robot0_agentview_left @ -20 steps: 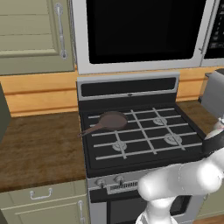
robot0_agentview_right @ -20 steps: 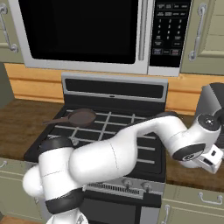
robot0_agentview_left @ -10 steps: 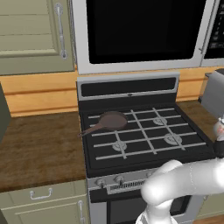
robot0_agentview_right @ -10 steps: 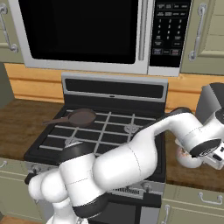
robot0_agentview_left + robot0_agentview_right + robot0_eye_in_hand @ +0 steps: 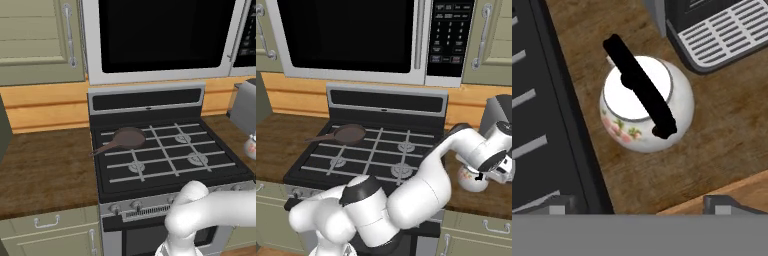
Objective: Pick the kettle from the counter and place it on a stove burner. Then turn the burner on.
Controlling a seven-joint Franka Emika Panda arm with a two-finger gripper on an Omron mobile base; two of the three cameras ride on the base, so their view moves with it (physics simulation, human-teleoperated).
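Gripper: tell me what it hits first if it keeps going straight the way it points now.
Most likely the kettle's dark arched handle: the open gripper looks straight down at the kettle on the counter; how far above is unclear.

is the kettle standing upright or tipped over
Upright. The hand view looks straight down on the small round white floral kettle: its lid faces up, its dark arched handle crosses over the top, and it sits on the dark wood-grain counter.
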